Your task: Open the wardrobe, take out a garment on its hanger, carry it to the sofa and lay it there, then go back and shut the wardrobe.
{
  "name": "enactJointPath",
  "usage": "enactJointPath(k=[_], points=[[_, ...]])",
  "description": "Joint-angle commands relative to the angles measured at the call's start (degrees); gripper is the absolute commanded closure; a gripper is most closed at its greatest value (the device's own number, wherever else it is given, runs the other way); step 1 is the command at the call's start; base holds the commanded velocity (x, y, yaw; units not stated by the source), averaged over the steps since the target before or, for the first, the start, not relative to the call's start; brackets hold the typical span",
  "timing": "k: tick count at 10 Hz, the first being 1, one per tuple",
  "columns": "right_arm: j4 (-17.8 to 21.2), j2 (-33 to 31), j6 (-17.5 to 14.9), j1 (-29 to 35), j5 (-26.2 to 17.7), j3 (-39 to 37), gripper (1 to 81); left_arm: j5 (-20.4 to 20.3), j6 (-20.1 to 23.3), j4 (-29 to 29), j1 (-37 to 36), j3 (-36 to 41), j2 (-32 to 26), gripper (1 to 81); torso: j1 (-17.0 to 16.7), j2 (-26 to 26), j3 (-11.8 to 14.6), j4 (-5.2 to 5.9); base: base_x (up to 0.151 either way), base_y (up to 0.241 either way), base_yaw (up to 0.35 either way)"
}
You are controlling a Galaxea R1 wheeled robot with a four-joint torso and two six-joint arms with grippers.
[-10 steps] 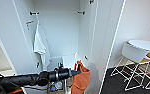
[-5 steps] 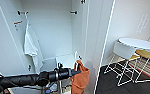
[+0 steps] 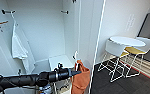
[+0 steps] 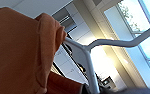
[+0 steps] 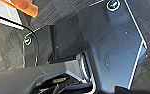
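Carrying: we judge the step in hand to be the take-out and carry, since the garment (image 3: 80, 76) hangs on its hanger (image 3: 76, 57) at the tip of our left gripper (image 3: 77, 72), outside the open wardrobe (image 3: 44, 32).
Left gripper: we read it as closed on the hanger, low on the white frame; the fingers themselves are hard to make out, but the hanger rises from the tip and the cloth drapes from it.
Garment: directly at and below the gripper tip, hanging free and bunched, clear of the wardrobe's inner shelf (image 3: 59, 61) behind it.
Wrist check: in the left wrist view the hanger (image 4: 91, 62) runs close past the camera with the orange cloth (image 4: 21, 50) gathered on one shoulder.
Right gripper: we cannot tell its state.
Left behind: a white shirt (image 3: 18, 46) hangs from a hook, well away on the far side of the gripper.
Next move calls for: keeping the grip firm and the cloth off the door edge (image 3: 97, 47) just beside it.
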Motion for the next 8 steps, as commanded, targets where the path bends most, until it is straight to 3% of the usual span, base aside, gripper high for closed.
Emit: enactJointPath(k=[1, 8], points=[[-0.6, 0.4, -0.3, 1.6, -2.4, 0.3, 1.0, -6.3, 0.9, 3.0, -9.4, 3.2, 0.0, 81.1, 0.0, 0.0, 0.0, 0.0, 0.0, 0.0, -0.215], [-0.6, 0.7, -0.3, 1.6, -2.7, 0.2, 1.0, -6.3, 1.0, 3.2, -9.4, 4.0, -0.3, 81.1, 0.0, 0.0, 0.0, 0.0, 0.0, 0.0, -0.227]])
